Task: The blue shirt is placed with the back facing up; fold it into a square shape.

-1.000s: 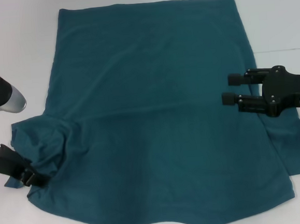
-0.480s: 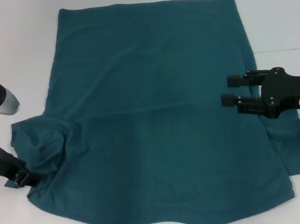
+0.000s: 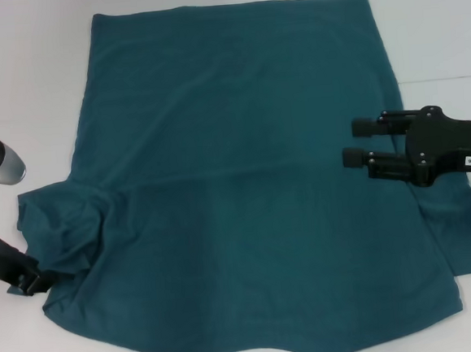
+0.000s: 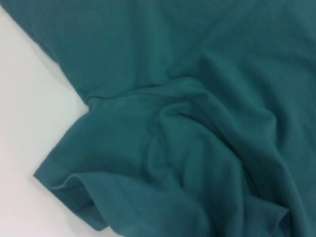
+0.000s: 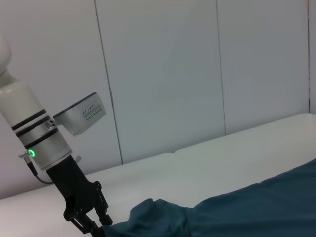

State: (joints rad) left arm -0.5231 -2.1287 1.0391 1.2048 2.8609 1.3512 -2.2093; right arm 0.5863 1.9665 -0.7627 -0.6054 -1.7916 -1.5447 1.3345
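Note:
The blue shirt (image 3: 243,167) lies spread on the white table, plain back up, with its hem at the far side. Its left sleeve (image 3: 60,230) is bunched and wrinkled, and the left wrist view shows that sleeve (image 4: 163,148) close up with its hem opening. My left gripper (image 3: 36,281) sits low at the sleeve's outer edge; the right wrist view shows the left gripper (image 5: 94,223) beside the cloth. My right gripper (image 3: 360,141) hovers open over the shirt's right edge, nothing between its fingers. The right sleeve (image 3: 469,239) lies flat beneath that arm.
The bare white table (image 3: 25,95) surrounds the shirt on the left and far right. A grey panelled wall (image 5: 163,74) stands behind the table in the right wrist view.
My left gripper has drawn back to the left, off the bunched sleeve toward its outer edge. The right gripper has shifted slightly left over the shirt.

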